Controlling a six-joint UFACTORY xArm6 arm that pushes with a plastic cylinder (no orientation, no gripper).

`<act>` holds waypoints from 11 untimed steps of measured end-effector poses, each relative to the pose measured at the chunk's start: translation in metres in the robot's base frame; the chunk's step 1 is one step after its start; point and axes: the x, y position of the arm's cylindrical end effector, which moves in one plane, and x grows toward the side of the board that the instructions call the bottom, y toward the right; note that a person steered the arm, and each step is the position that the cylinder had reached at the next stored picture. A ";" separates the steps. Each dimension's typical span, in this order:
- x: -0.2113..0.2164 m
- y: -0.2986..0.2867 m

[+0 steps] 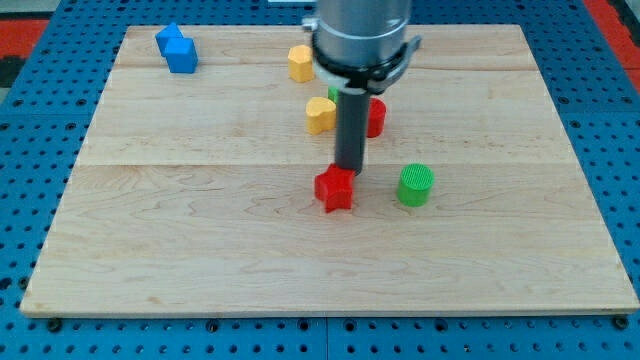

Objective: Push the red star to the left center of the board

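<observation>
Nearest the view's bottom, the glossy red star sits mid-board on pale wood, touching the tip just above it. Right of the tip stands a ribbed green cylinder. No jaws exist; the rod holds nothing.

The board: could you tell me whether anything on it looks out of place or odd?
Nothing stands out. The blocks sit upright on the board, and my tip rests against the top edge of the red star.
</observation>
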 end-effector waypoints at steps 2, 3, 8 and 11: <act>0.039 -0.053; 0.001 -0.191; 0.038 -0.193; -0.007 -0.264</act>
